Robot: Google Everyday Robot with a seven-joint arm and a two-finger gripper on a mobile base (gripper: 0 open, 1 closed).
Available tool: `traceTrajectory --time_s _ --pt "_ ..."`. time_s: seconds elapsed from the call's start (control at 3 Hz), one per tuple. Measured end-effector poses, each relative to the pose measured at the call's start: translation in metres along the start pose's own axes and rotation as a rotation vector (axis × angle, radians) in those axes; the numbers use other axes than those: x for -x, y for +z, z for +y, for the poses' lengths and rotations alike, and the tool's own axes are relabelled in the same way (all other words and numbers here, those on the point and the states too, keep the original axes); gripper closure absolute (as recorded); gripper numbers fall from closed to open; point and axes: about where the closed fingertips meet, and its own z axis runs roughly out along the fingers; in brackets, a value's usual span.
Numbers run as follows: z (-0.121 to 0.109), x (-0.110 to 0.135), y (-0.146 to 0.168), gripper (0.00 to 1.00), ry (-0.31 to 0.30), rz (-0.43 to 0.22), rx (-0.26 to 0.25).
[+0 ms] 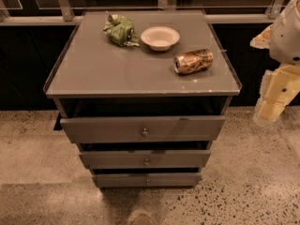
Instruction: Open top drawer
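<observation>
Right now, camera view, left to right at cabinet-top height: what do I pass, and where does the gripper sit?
crumpled green bag → white bowl → gold can lying on its side → gripper, off the cabinet's right side and higher than the cabinet top, well clear of the top drawer and its knob.

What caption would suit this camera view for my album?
Gripper hangs at right, apart from the top drawer and its knob.

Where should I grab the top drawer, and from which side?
Grip the small round knob at the centre of the top drawer, coming straight in from the front, since the panel is otherwise flat. The hand is far off at the view's right edge.
</observation>
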Motion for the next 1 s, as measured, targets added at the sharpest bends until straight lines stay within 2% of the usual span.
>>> traceTrajectory --time_s 0.33,0.67,1.0 --pt "0.000 0.000 0.000 0.00 0.000 0.000 0.000" --pt "0.007 -0.005 0.021 0.00 0.041 -0.036 -0.010" --pt "0.042 -0.018 0.077 0.00 0.174 -0.137 0.036"
